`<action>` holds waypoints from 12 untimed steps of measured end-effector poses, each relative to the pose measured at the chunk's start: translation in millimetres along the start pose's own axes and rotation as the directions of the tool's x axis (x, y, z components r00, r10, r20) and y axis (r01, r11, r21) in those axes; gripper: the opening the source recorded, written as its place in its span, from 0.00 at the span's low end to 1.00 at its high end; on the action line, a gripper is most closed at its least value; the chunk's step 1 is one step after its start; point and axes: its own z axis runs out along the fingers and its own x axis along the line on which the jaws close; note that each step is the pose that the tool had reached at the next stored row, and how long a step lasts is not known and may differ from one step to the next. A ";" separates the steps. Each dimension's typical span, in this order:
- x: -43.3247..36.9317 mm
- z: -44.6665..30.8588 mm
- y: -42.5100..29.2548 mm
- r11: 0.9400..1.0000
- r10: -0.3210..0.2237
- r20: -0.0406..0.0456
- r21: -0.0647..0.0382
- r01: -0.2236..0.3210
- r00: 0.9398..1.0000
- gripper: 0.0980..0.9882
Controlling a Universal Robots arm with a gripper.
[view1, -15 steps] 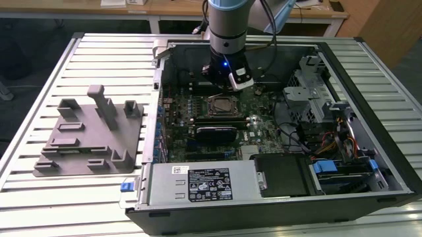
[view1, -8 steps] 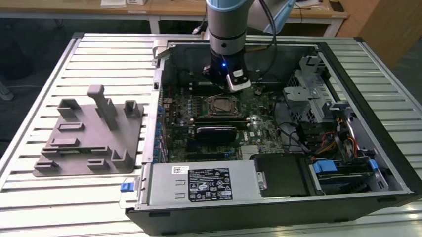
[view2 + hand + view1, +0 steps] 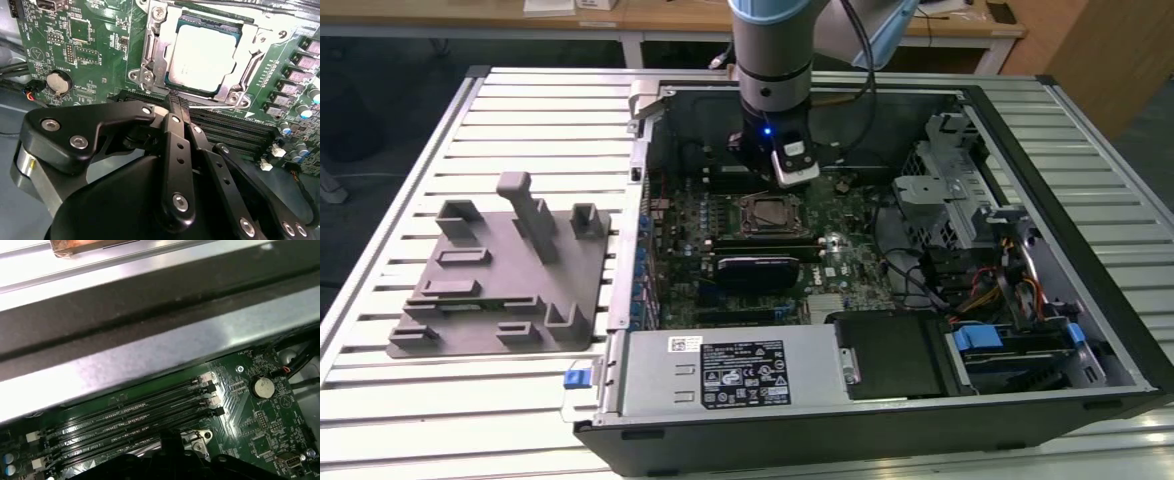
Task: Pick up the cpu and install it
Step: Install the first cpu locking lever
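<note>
The cpu (image 3: 204,56), a flat square chip with a silver-grey top, lies inside the metal-framed socket (image 3: 150,55) on the green motherboard (image 3: 90,45). In the exterior view the cpu (image 3: 765,211) sits mid-board inside the open computer case. My gripper (image 3: 175,101) hangs just above the black memory slots (image 3: 225,130) beside the socket, its black fingers (image 3: 172,145) pressed together with nothing between them. It is apart from the cpu. In the exterior view the gripper (image 3: 771,172) hovers just behind the socket.
The open case (image 3: 1067,330) holds a power supply (image 3: 720,372) along its near edge, and a drive cage and cables at the exterior view's right. A grey plastic fixture block (image 3: 500,270) stands on the slatted table at the exterior view's left. The case wall (image 3: 150,345) runs close beside the memory slots (image 3: 130,420).
</note>
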 end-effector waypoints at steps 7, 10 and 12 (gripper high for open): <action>2.3 1.8 5.3 1.000 0.013 0.003 0.001 -0.013 1.000 0.01; 2.4 2.4 5.2 1.000 0.015 0.005 0.001 -0.015 1.000 0.01; 2.5 3.4 5.0 1.000 0.016 0.016 -0.002 -0.016 1.000 0.01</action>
